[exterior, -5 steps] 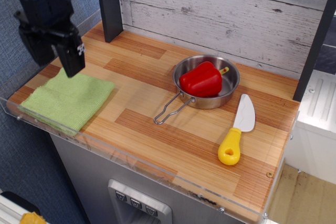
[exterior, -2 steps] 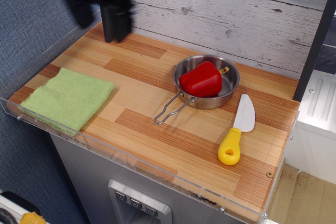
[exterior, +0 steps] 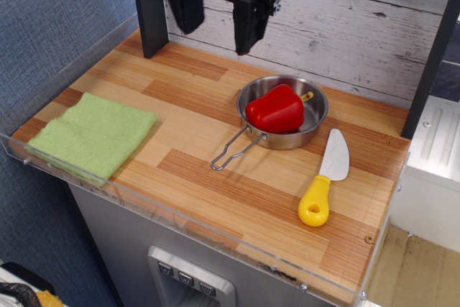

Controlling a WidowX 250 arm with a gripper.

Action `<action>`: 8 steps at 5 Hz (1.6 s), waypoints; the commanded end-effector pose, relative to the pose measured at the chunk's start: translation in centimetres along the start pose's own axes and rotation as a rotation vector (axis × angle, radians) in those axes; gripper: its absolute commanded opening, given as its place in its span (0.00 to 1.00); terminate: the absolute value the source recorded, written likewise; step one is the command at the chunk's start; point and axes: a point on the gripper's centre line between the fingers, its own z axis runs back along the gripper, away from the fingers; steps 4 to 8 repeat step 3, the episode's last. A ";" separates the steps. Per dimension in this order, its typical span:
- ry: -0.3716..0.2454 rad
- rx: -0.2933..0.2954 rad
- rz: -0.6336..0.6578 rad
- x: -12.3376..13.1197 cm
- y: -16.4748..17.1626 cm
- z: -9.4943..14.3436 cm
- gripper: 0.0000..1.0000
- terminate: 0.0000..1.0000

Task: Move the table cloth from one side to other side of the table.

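Claw (exterior: 218,25) now rightward; one table cloth (exterior: 92,134)

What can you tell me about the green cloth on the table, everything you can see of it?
The table cloth is light green, roughly square, with a soft, nubby microfibre look. It lies flat and spread out at the left end of the table, one corner near the clear front edge. Only the wood touches it; the gripper hangs open, well away near the back wall.

The gripper (exterior: 218,18) hangs at 12 o'clock, two black fingers (exterior: 248,25) pointing down, spread apart, holding nothing.
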 end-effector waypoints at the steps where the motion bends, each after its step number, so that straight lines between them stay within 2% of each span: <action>1: -0.029 0.002 -0.017 0.1 -0.7 1.0 1.00 0.00; 2: -0.029 0.002 -0.017 0.1 -0.7 1.0 1.00 0.00; 3: -0.029 0.002 -0.017 0.1 -0.7 1.0 1.00 1.00; 8: -0.029 0.002 -0.017 0.1 -0.7 1.0 1.00 1.00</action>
